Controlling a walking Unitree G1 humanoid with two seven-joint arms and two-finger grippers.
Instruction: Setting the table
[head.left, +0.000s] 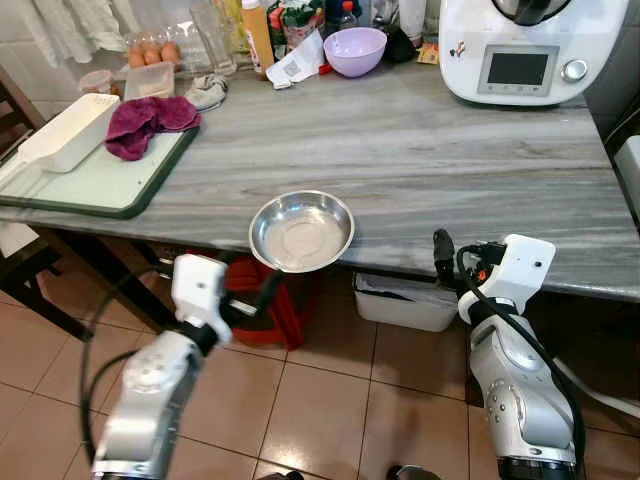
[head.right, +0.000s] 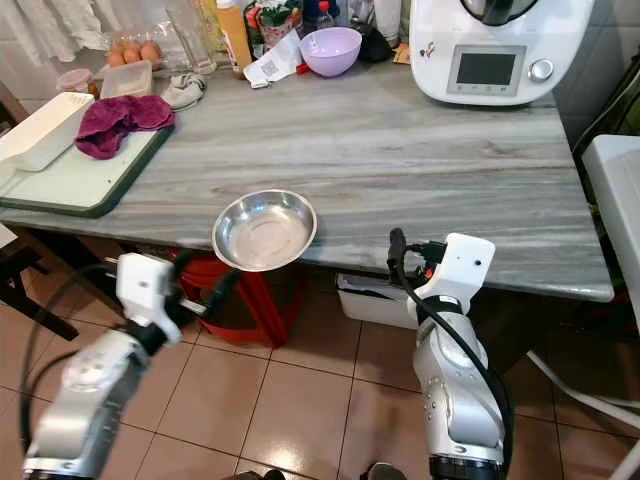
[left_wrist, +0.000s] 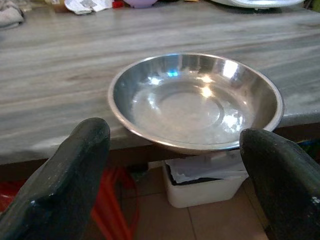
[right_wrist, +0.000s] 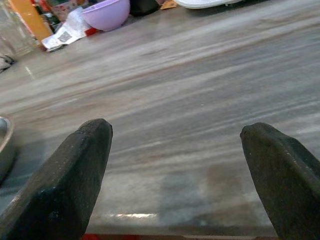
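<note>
Grey marble table (head.left: 430, 160) | steel bowl (head.left: 301, 231) overhanging edge | tiled floor (head.left: 330, 400) | both claws wide

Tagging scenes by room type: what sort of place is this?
Most likely a home kitchen. A grey stone-look counter carries a white cooking appliance, eggs, bottles and a purple bowl, and a steel bowl sits at its near edge over a tiled floor.

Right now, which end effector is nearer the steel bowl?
Left. The left end effector is open just short of the steel bowl at the table's near edge; the right end effector is open off to the bowl's right.
</note>
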